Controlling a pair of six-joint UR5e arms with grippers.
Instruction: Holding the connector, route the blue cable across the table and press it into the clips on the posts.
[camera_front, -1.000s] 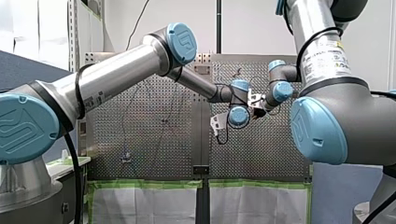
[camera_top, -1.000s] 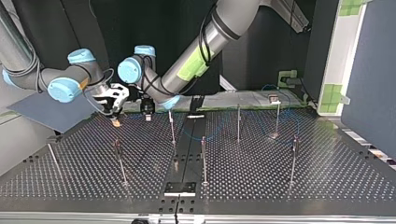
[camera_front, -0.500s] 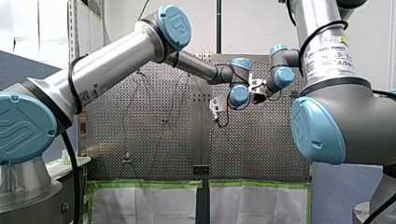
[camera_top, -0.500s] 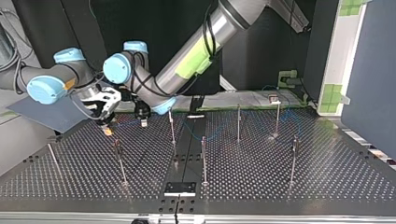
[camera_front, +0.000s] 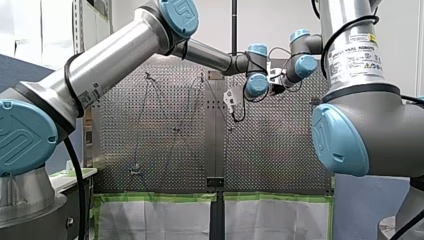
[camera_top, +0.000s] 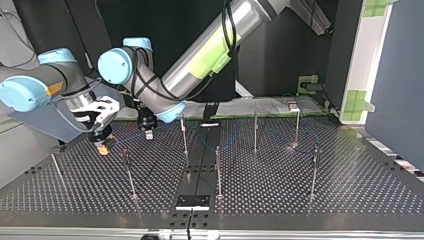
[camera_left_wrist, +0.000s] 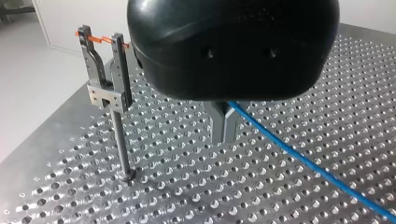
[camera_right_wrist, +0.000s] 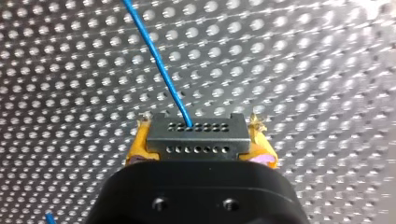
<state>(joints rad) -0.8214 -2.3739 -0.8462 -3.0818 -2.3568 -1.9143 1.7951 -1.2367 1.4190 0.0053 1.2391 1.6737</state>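
**Around the work — what my feeds pick up**

In the front view, two white sheets (camera_front: 155, 220) hang low, edged along their top with green tape (camera_front: 160, 196), and a black pole (camera_front: 233, 25) stands upright near the top. From the top view I see a grey-blue panel (camera_top: 47, 129) lying tilted at the left and a dark blue partition (camera_top: 395, 75) at the right. Beside the partition is a white frame (camera_top: 367, 60) carrying green patches (camera_top: 356, 102). A small black plate (camera_top: 192, 202) sits at the bottom middle — a thin black lead (camera_top: 189, 222) runs from it.
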